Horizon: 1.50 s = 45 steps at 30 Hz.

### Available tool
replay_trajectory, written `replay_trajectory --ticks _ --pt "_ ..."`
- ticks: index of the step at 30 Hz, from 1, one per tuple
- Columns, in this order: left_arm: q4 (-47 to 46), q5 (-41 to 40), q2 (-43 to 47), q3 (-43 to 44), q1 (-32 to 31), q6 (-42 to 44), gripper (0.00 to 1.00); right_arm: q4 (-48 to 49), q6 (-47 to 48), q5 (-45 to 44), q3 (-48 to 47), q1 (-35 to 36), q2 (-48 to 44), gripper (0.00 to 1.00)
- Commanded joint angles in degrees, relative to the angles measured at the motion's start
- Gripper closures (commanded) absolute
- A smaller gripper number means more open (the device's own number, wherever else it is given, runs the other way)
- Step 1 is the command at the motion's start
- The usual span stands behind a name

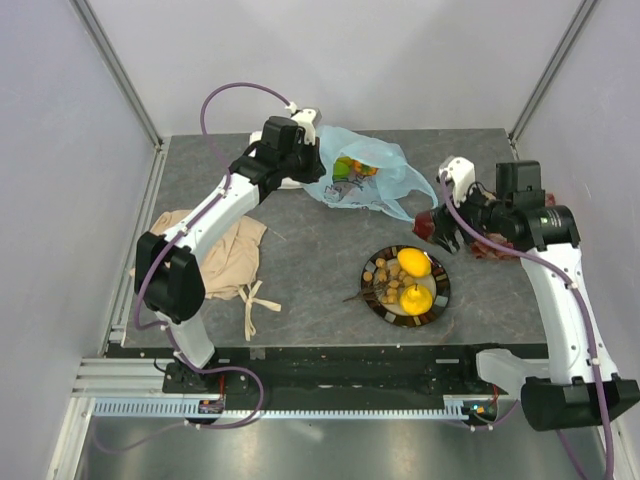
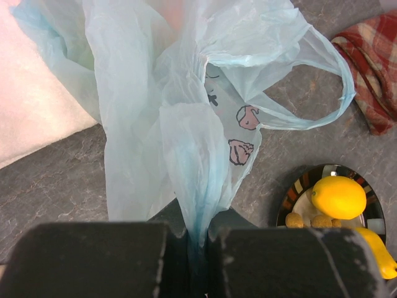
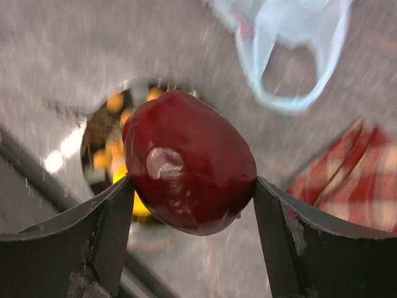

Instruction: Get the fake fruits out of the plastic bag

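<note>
The left gripper pinched the thin light-blue plastic bag w/ green & orange pieces left inside, the right gripper clamped a glossy dark-red plastic fruit near the round dark plate, where yellow fruits & tan berries lay, so approx. half seemed done.

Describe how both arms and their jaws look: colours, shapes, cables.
The left arm and right arm match: slim white links between bulky black joint housings. A thin purple cable loops off the left arm's wrist, and another runs along the right arm. In the wrist views the jaws are matte dark grey, thick and flat-faced, with pale scuffs.
</note>
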<state>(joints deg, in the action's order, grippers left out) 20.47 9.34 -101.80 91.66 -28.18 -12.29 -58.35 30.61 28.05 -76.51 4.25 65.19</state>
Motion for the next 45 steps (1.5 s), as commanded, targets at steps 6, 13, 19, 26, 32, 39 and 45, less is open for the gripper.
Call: replay_trajectory --ticks 6,13,19,26,32,39,45 --pt "-2.7 0.8 0.3 1.8 0.2 0.5 0.98 -12.2 13.8 -4.7 8.2 -2.4 1.3 0.51" --pt "-2.5 -0.1 1.1 0.3 0.2 1.8 0.99 -12.0 18.0 -4.2 13.0 -6.4 6.3 0.52" --pt "-2.5 -0.5 1.1 0.2 0.2 2.6 0.98 -10.0 21.9 -5.2 17.2 -6.4 9.9 0.52" --pt "-2.5 -0.1 0.6 0.5 0.2 2.5 0.98 -2.6 18.7 -4.7 18.8 -6.4 15.8 0.52" --pt "-2.5 -0.1 0.9 0.3 0.2 2.8 0.98 0.6 17.5 -4.1 18.2 -6.4 20.3 0.51" --pt "-2.5 0.0 1.2 -0.2 0.2 3.2 0.98 1.3 16.7 -3.3 18.8 -6.3 22.8 0.46" --pt "-2.5 0.4 0.9 -0.3 0.2 2.9 0.98 1.5 14.6 -0.7 17.5 -6.1 21.7 0.46"
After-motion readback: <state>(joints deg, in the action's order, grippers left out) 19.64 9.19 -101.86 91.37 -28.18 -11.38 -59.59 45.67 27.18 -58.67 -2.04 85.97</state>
